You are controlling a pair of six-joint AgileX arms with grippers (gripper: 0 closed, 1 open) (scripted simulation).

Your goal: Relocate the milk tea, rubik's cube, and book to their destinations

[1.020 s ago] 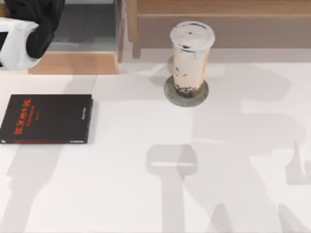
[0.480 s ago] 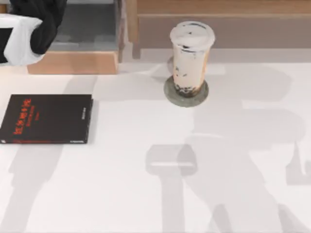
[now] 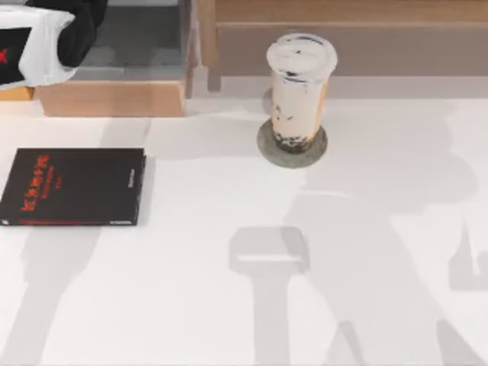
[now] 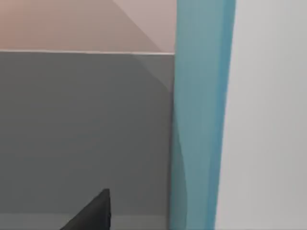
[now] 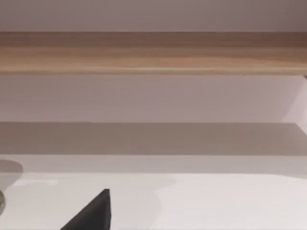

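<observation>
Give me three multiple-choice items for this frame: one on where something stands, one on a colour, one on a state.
1. Where does the milk tea stand?
A. on the black book
B. on the round grey coaster
C. on the wooden shelf

2. What colour is the lettering on the black book?
A. red
B. white
C. yellow

3. How does the black book rest?
A. upright on its spine
B. leaning on the cup
C. flat on the table

Answers:
1 B: in the top view the cup's base sits within the round grey coaster on the white table.
2 A: red characters run along the cover's left end.
3 C: its full cover faces up, well apart from the cup.
</observation>
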